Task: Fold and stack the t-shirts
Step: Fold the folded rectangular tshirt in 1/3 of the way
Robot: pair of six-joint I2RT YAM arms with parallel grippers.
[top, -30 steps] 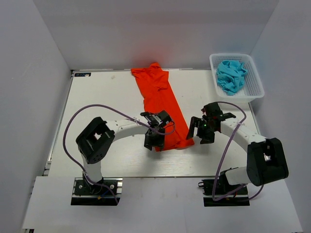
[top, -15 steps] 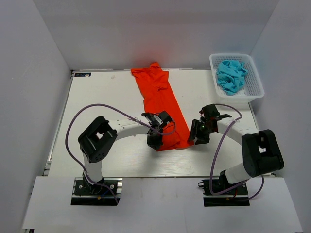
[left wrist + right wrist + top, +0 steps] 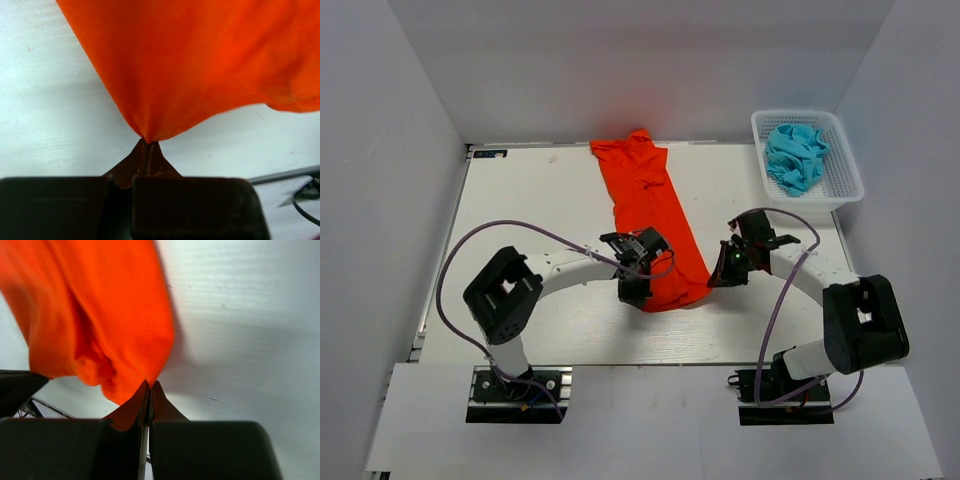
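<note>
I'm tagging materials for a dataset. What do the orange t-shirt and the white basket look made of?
The orange t-shirt: thin, matte fabric, possibly cotton knit; it puckers into soft folds where the left pincer pinches it. The white basket: probably rigid plastic, judging by its perforated lattice walls and even rim.

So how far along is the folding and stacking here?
Done: the orange t-shirt lies as a narrow lengthwise strip. In hand: left gripper and right gripper each pinch a near corner, likely for a crosswise fold. Left: that fold, the crumpled blue garment in the basket, and stacking.
</note>
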